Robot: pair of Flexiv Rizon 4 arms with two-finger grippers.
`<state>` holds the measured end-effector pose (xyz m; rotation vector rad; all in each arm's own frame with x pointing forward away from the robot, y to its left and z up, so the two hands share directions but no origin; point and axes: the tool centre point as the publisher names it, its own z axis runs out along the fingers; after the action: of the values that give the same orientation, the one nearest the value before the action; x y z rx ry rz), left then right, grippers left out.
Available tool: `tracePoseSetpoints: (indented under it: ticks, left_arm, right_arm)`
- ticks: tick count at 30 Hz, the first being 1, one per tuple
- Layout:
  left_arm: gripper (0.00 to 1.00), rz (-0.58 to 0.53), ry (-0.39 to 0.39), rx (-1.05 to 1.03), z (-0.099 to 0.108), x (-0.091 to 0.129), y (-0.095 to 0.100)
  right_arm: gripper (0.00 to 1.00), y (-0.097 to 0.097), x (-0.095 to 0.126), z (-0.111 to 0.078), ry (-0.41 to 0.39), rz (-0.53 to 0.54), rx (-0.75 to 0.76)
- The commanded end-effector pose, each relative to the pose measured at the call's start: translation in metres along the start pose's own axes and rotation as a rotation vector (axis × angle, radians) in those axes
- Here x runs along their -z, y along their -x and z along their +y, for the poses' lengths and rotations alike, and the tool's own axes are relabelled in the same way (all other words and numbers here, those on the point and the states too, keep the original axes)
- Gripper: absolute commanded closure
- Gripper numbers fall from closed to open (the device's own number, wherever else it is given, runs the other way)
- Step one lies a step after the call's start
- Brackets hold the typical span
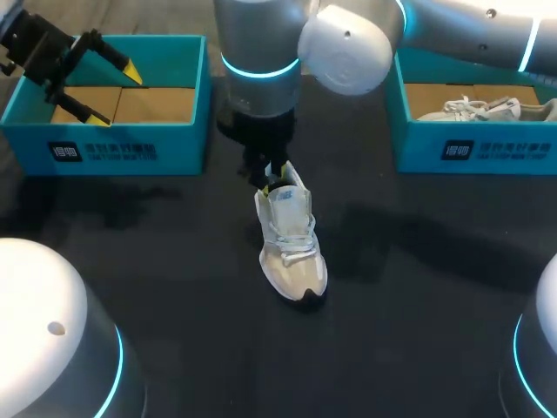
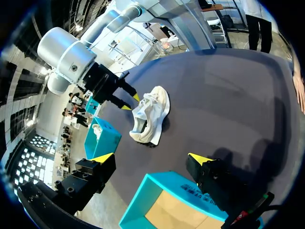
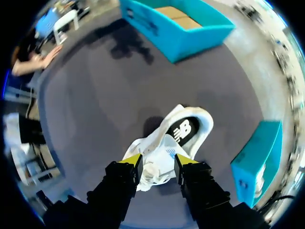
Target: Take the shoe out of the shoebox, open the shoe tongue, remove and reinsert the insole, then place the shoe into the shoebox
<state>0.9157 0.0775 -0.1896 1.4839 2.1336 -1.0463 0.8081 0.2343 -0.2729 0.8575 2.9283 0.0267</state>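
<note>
Left gripper (image 1: 117,96): fingers spread, holding nothing, above the left shoebox (image 1: 104,148) at the table's far-left edge. Table (image 1: 418,287): dark, bare stretches either side of centre. Shoe (image 1: 291,248): white, upright mid-table, well apart from both boxes. Right gripper (image 1: 277,178): fingers clamped on the tongue (image 3: 157,164) from both sides. Right shoebox (image 1: 474,148): far right, holds a second shoe (image 1: 479,109), partly hidden by the arm.

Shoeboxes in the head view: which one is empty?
The left shoebox, showing only its bare cardboard floor; the right shoebox holds a white shoe.
</note>
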Motion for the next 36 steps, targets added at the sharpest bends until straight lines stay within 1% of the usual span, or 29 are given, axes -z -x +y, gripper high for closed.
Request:
tracePoseSetpoints:
  ticks: [1,3,4,6,7,8,10,11,12,13,14,15,16,18,19,20,21,23,24,35,36]
  left_arm:
    - [0.0,0.002,0.0,0.0,0.0,0.0003,0.0001]
    - [0.0,0.002,0.0,0.0,0.0,0.0003,0.0001]
    - [0.0,0.002,0.0,0.0,0.0,0.0003,0.0001]
    - [0.0,0.002,0.0,0.0,0.0,0.0003,0.0001]
    - [0.0,0.002,0.0,0.0,0.0,0.0003,0.0001]
    - [0.0,0.002,0.0,0.0,0.0,0.0003,0.0001]
    - [0.0,0.002,0.0,0.0,0.0,0.0003,0.0001]
    - [0.0,0.002,0.0,0.0,0.0,0.0003,0.0001]
    - [0.0,0.002,0.0,0.0,0.0,0.0003,0.0001]
    - [0.0,0.002,0.0,0.0,0.0,0.0003,0.0001]
    - [0.0,0.002,0.0,0.0,0.0,0.0003,0.0001]
    - [0.0,0.002,0.0,0.0,0.0,0.0003,0.0001]
    - [0.0,0.002,0.0,0.0,0.0,0.0003,0.0001]
    - [0.0,0.002,0.0,0.0,0.0,0.0003,0.0001]
    - [0.0,0.002,0.0,0.0,0.0,0.0003,0.0001]
    - [0.0,0.002,0.0,0.0,0.0,0.0003,0.0001]
    - [0.0,0.002,0.0,0.0,0.0,0.0003,0.0001]
    - [0.0,0.002,0.0,0.0,0.0,0.0003,0.0001]
    - [0.0,0.002,0.0,0.0,0.0,0.0003,0.0001]
    - [0.0,0.002,0.0,0.0,0.0,0.0003,0.0001]
    - [0.0,0.002,0.0,0.0,0.0,0.0003,0.0001]
  right_arm:
    - [0.53,0.0032,0.0027,0.0044,0.054,0.007,0.621]
    - [0.53,0.0087,0.002,0.0053,0.061,0.009,0.626]
    - [0.44,0.0087,0.002,0.0053,0.061,0.009,0.626]
    - [0.33,0.0087,0.002,0.0053,0.061,0.009,0.626]
    - [0.33,0.0087,0.002,0.0053,0.061,0.009,0.626]
    - [0.45,0.0087,0.002,0.0053,0.061,0.009,0.626]
    - [0.43,0.0087,0.002,0.0053,0.061,0.009,0.626]
    - [0.33,0.0087,0.002,0.0053,0.061,0.009,0.626]
    - [0.17,0.0087,0.002,0.0053,0.061,0.009,0.626]
    - [0.16,0.0087,0.002,0.0053,0.061,0.009,0.626]
    - [0.6,0.0087,0.002,0.0053,0.061,0.009,0.626]
    - [0.56,0.0087,0.002,0.0053,0.061,0.009,0.626]
    - [0.56,0.0087,0.002,0.0053,0.061,0.009,0.626]
    - [0.51,0.0087,0.002,0.0053,0.061,0.009,0.626]
    - [0.38,0.0087,0.002,0.0053,0.061,0.009,0.626]
    - [0.36,0.0087,0.002,0.0053,0.061,0.009,0.626]
    - [0.3,0.0087,0.002,0.0053,0.061,0.009,0.626]
    - [0.11,0.0087,0.002,0.0053,0.061,0.009,0.626]
    - [0.0,0.0087,0.002,0.0053,0.061,0.009,0.626]
    - [0.0,0.0087,0.002,0.0053,0.061,0.009,0.626]
    - [0.0,0.0118,0.0013,0.0068,0.061,0.007,0.625]
